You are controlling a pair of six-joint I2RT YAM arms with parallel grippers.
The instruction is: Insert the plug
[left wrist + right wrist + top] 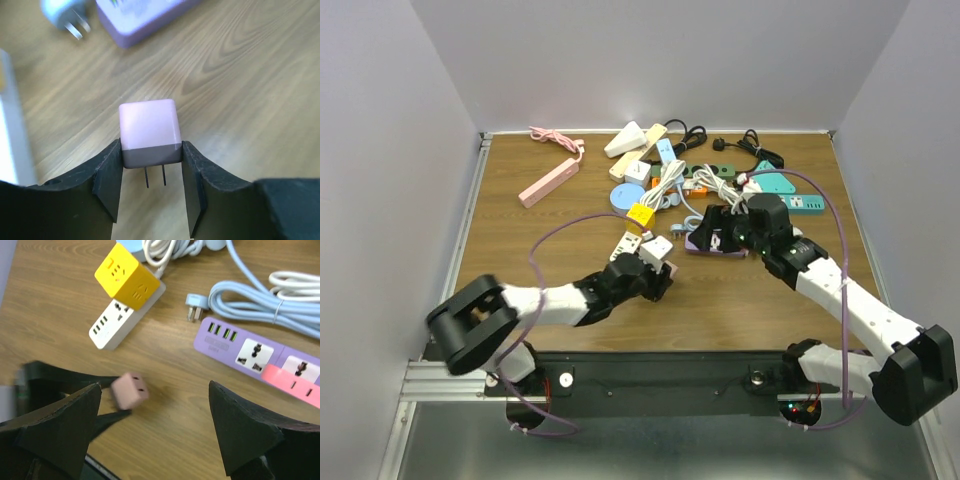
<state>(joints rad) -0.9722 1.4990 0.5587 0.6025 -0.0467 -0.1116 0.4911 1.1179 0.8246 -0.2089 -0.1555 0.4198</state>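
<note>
Left gripper (151, 150): we see both fingers (111, 172) pressed flat on opposite sides of the pink plug (148, 131), so it's grasped.
Plug: over bare table (250, 75), its two prongs (155, 176) facing back toward the wrist; it's lifted.
Right gripper (155, 390): fingers spread wide with nothing between them.
Socket: purple power strip (250, 352) lies apart from the plug, not mated.
Neighbours: yellow cube (127, 277) sits against the white strip (115, 322).

Tabletop (730, 310) free along near edge, left side; power-strip clutter (665, 175) crowds rear centre; purple strip (226, 348) mid-right.
</note>
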